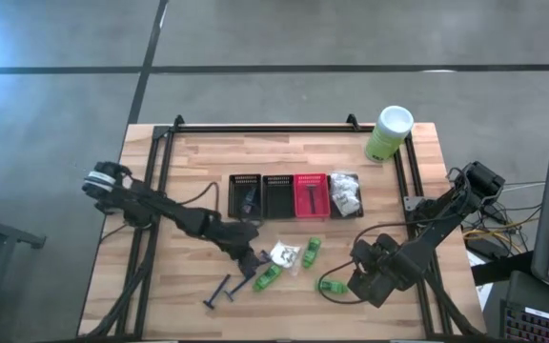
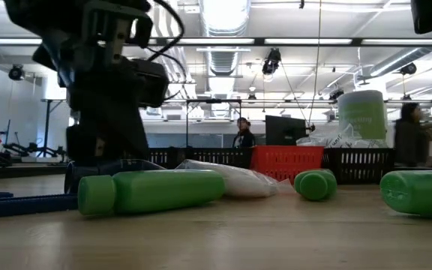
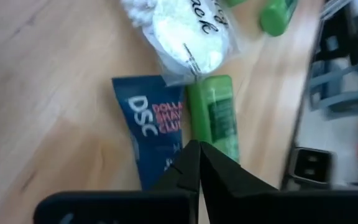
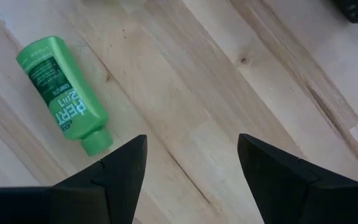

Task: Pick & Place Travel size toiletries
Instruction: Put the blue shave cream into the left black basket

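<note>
Three bright green little bottles lie on their sides on the wooden table (image 1: 198, 171): one near the left gripper (image 1: 268, 276), one in the middle (image 1: 311, 252) and one near the right gripper (image 1: 332, 286). A white crinkly packet (image 1: 284, 254) lies between them. A thin dark razor stick (image 1: 219, 291) lies nearer the front edge. My left gripper (image 1: 252, 260) is shut. In the left wrist view its tips (image 3: 197, 148) stand over a blue packet (image 3: 151, 134), beside a green bottle (image 3: 215, 118). My right gripper (image 4: 191, 162) is open and empty beside a green bottle (image 4: 61, 93). My left gripper points down with shut fingers over the edge where the blue packet (image 3: 166, 155) meets the green bottle (image 3: 219, 140). I cannot tell whether it touches either.
A row of small baskets stands at the table's middle: two black ones (image 1: 246, 195) (image 1: 279, 195), a red one (image 1: 311, 195), and one holding white packets (image 1: 346, 195). A large pale-green canister with a white lid (image 1: 389, 133) stands at the far right. Dark rails run along the table's edges.
</note>
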